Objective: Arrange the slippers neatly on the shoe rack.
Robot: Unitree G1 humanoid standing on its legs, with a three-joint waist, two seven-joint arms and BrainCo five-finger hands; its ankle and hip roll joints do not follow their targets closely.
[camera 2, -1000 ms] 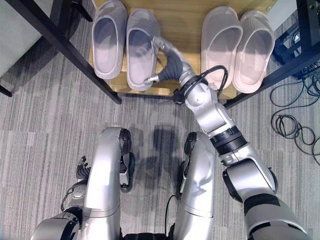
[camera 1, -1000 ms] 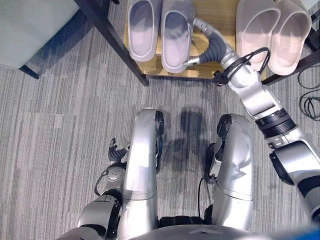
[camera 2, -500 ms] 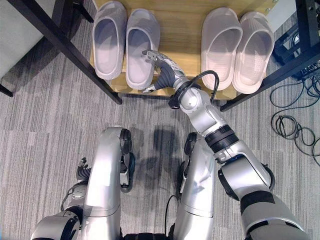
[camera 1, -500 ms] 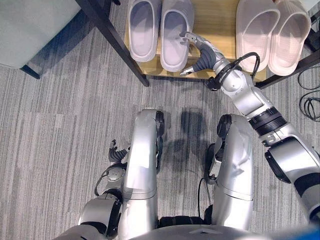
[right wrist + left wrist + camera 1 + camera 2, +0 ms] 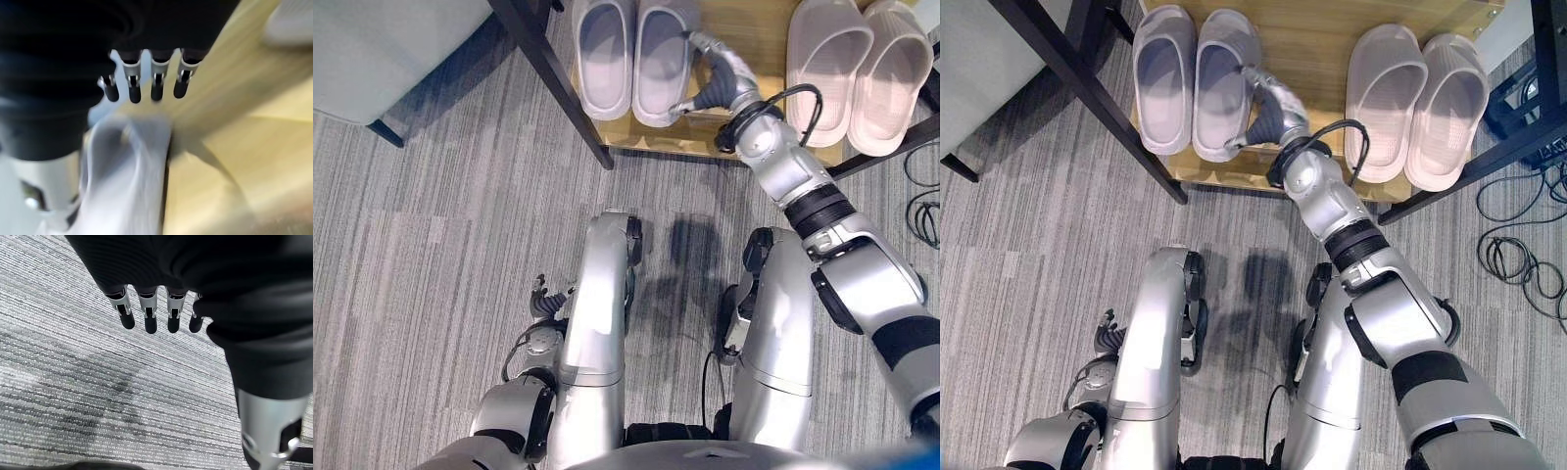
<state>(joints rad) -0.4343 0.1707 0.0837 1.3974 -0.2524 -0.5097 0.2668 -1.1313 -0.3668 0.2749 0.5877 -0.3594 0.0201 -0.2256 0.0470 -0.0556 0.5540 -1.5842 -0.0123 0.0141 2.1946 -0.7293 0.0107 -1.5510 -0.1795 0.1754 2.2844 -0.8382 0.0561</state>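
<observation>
On the wooden shelf of the shoe rack (image 5: 1317, 39) I count two pairs lying side by side, long axes running front to back with toes pointing away from me: the grey slippers (image 5: 1197, 78) at the left end and the pale pink slippers (image 5: 1417, 103) at the right end, well apart across bare wood. My right hand (image 5: 717, 76) sits beside the right-hand grey slipper (image 5: 662, 54), fingers (image 5: 155, 93) straight and thumb at its heel edge, not curled round it. My left hand (image 5: 195, 274) hangs low over the grey carpet (image 5: 440, 245), fingers relaxed, holding nothing.
</observation>
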